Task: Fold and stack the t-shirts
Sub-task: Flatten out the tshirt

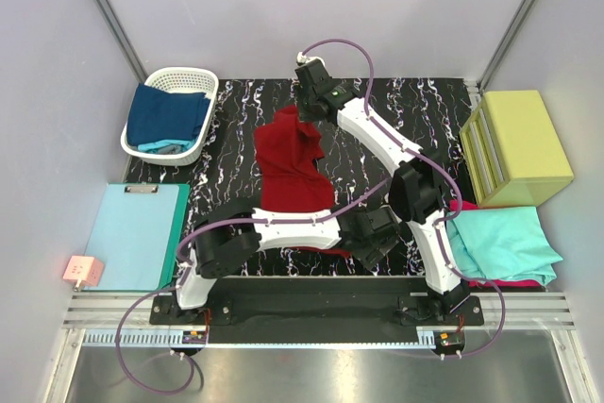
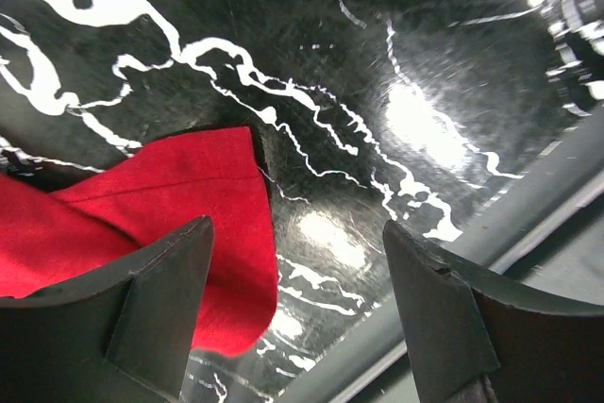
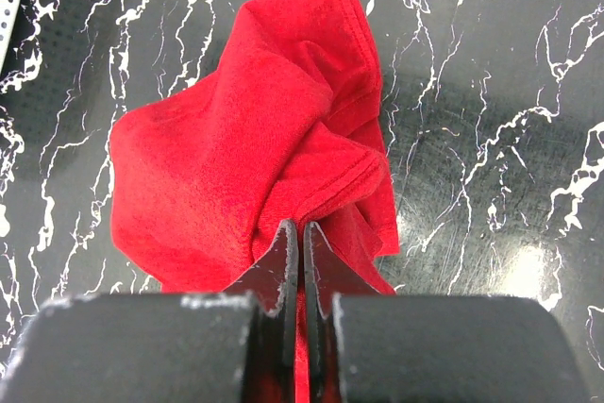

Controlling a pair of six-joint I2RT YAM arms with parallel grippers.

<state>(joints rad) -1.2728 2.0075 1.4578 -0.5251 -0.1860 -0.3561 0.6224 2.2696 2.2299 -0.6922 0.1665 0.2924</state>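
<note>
A dark red t-shirt (image 1: 291,172) lies crumpled in the middle of the black marbled mat. My right gripper (image 1: 304,118) is at its far end, shut on a bunched fold of the cloth (image 3: 301,233); the rest of the shirt (image 3: 245,139) hangs ahead of the fingers. My left gripper (image 1: 370,244) is open and empty near the mat's front edge. Its jaws (image 2: 297,280) stand wide apart, with a corner of the red shirt (image 2: 179,205) beside the left finger (image 2: 142,309). A navy t-shirt (image 1: 168,115) sits in a basket. A folded teal t-shirt (image 1: 500,243) lies on a magenta one (image 1: 514,282) at the right.
A white basket (image 1: 203,77) stands at the back left. A yellow-green box (image 1: 519,143) stands at the right, behind the folded stack. A pale-blue clipboard (image 1: 137,233) and a small pink object (image 1: 83,271) lie at the left. The mat's front edge (image 2: 453,261) runs close under my left gripper.
</note>
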